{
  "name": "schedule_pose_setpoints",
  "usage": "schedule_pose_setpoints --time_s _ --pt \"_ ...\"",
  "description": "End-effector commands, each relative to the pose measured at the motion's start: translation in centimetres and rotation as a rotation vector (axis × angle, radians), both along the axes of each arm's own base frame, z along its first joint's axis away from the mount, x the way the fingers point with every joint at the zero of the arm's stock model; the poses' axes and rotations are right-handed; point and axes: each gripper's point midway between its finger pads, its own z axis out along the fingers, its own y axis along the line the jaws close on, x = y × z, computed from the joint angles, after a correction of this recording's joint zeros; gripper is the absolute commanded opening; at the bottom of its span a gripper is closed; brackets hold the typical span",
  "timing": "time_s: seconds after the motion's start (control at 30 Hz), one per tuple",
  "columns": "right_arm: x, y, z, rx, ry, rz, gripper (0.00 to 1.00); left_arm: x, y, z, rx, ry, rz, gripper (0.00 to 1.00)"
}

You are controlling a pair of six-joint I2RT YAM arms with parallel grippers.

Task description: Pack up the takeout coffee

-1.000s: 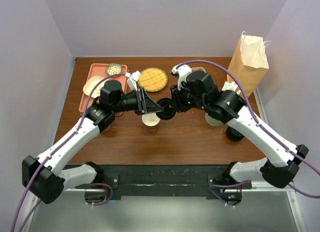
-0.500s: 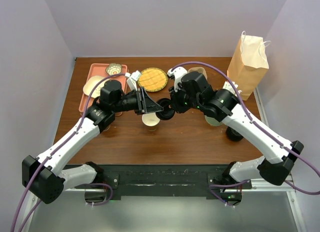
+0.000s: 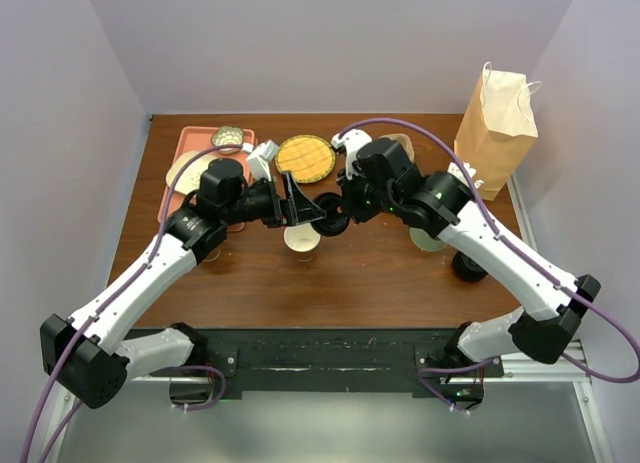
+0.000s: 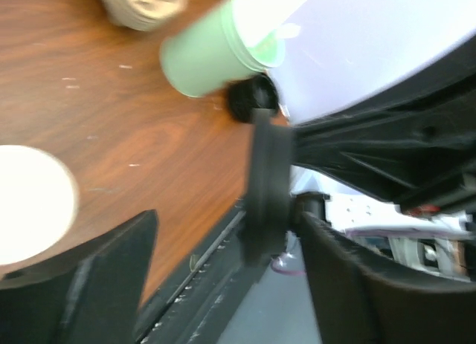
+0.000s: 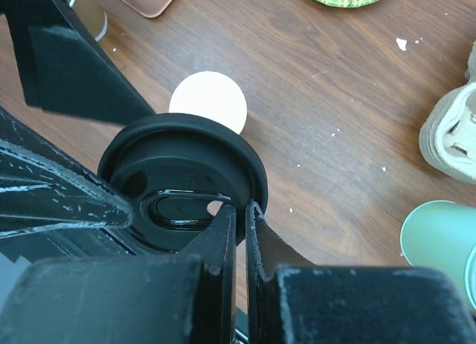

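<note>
Right gripper (image 5: 239, 210): its two fingers are pressing together on the rim of the black lid (image 5: 186, 147) and are holding it in the air above the table (image 5: 320, 99).
Left gripper (image 4: 228, 218): its fingers are standing wide apart and are gripping nothing. The lid is showing edge-on between them, and I cannot tell if it is touching one finger.
Paper cup (image 5: 208, 100): it is standing upright on the table with its mouth open, just beyond the held lid and between the two arms. The lid is not sitting on it.
Green cup (image 5: 439, 240): it is standing on the table to the right of the right gripper, well apart from the lid.
Paper bag (image 3: 495, 123): it is standing upright at the far right corner of the table.
Tray (image 3: 190, 143): it is lying at the far left, behind the left arm.
</note>
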Motion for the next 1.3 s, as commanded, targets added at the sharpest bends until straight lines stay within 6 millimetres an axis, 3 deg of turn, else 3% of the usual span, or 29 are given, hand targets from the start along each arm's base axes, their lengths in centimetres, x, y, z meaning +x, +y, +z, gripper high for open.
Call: schedule_pose_setpoints --time_s 0.0,0.13,0.3,0.37,0.4,0.53,0.63,0.83,1.27 --pt "0.4 -0.1 0.9 -0.006 0.008 -0.046 0.00 1.9 3.4 1.2 0.163 -0.130 0.136 0.90" --pt "1.1 0.4 -0.8 -0.059 0.060 -0.079 0.00 2.0 6.4 -1.4 0.329 -0.081 0.211 1.00" --pt "2.6 2.6 -4.1 -0.094 0.146 -0.116 0.00 1.6 9.8 -4.4 0.435 -0.031 0.322 1.00" --pt "3.0 3.4 -4.7 -0.099 0.162 -0.115 0.00 1.1 10.4 -5.0 0.439 -0.007 0.341 1.00" --pt "3.5 3.9 -6.0 -0.121 0.181 -0.123 0.00 0.8 10.7 -5.9 0.445 0.019 0.350 1.00" --pt "4.3 4.9 -8.3 -0.168 0.210 -0.130 0.00 0.0 11.1 -7.3 0.453 0.053 0.352 0.91" --pt "4.4 5.3 -9.9 -0.210 0.237 -0.137 0.00 -0.4 11.8 -7.7 0.470 0.064 0.377 0.85" --pt "4.1 6.0 -11.9 -0.252 0.246 -0.152 0.00 -0.6 12.5 -7.4 0.470 0.036 0.403 0.84" --pt "5.2 7.0 -13.9 -0.303 0.251 -0.183 0.00 -1.0 13.1 -7.6 0.479 0.034 0.425 0.84"
